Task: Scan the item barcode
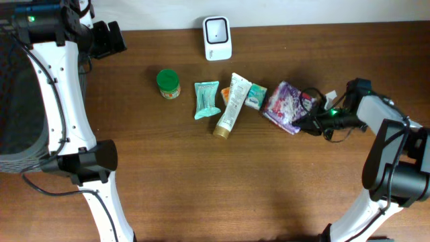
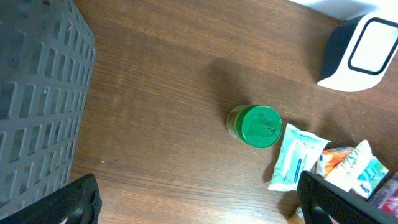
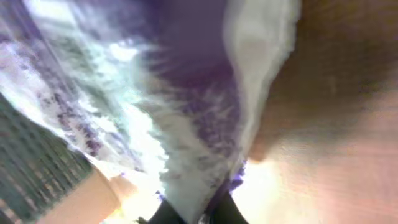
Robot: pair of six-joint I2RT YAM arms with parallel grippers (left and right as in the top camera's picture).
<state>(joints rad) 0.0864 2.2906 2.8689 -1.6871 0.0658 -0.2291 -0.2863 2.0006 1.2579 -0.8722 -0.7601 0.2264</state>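
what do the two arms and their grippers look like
Both are white links joined by black joint housings. The left arm has a black cable near its lower joint and a green light near its gripper end; the left gripper is black. The right arm ends in a black right gripper with looped black cables and a small green light.

The left arm (image 1: 67, 101) and right arm (image 1: 376, 106) have white shells, black joints, loose black cables and small green lights.
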